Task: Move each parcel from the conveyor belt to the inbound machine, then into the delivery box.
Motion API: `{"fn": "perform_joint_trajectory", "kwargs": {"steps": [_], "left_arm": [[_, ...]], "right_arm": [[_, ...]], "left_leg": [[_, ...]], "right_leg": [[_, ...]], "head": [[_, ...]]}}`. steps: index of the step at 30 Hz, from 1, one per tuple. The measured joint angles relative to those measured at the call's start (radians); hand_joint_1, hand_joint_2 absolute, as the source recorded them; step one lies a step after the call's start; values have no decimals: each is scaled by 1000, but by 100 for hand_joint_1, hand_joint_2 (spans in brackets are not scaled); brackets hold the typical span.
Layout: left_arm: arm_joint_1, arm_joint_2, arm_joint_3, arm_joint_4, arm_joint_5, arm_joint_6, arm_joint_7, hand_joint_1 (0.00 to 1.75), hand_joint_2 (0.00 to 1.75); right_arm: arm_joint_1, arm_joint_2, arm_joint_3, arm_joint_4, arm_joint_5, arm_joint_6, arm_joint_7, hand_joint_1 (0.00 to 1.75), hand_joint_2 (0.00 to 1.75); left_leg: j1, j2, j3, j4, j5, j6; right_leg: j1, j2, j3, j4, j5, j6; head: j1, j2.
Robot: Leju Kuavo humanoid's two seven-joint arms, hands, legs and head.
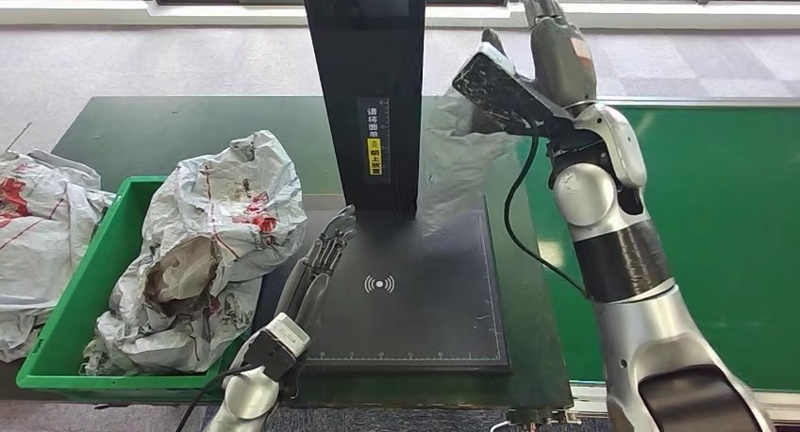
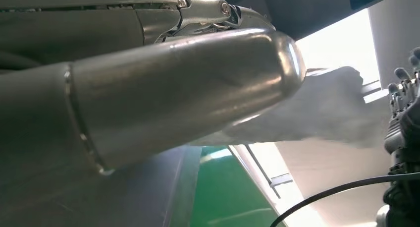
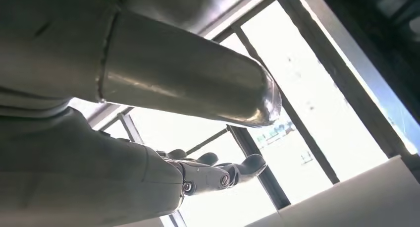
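Head view, yellow label (image 1: 375, 156), Chinese writing

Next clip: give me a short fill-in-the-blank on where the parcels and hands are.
1. The crumpled white parcel lies in the ____ bin.
2. The left hand is held above the dark scanner ____.
3. The right hand is raised to the right of the black ____.
Missing words: green; plate; post

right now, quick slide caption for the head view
Right hand raised above the conveyor belt, left hand held above the inbound machine, parcels piled in the green box.
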Motion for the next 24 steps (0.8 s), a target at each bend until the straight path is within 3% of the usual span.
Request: {"fn": "perform_joint_trajectory", "kwargs": {"steps": [7, 11, 24], "left_arm": [[-24, 4, 0, 15, 28, -1, -2, 0, 0], [-33, 4, 0, 29, 35, -1, -8, 0, 0], [-62, 4, -1, 69, 56, 5, -20, 0, 0]], "right_arm": [[-196, -9, 0, 36, -55, 109, 72, 0, 0], [-290, -9, 0, 77, -81, 126, 83, 0, 0], [-318, 9, 54, 208, -145, 88, 25, 0, 0]], "left_leg": [[0, 0, -3, 0, 0, 0], [0, -1, -3, 0, 0, 0], [0, -2, -3, 0, 0, 0]], "right_leg": [[-1, 0, -3, 0, 0, 0], [0, -1, -2, 0, 0, 0], [0, -2, -2, 0, 0, 0]], "head": [[0, 0], [0, 0], [0, 0]]}}
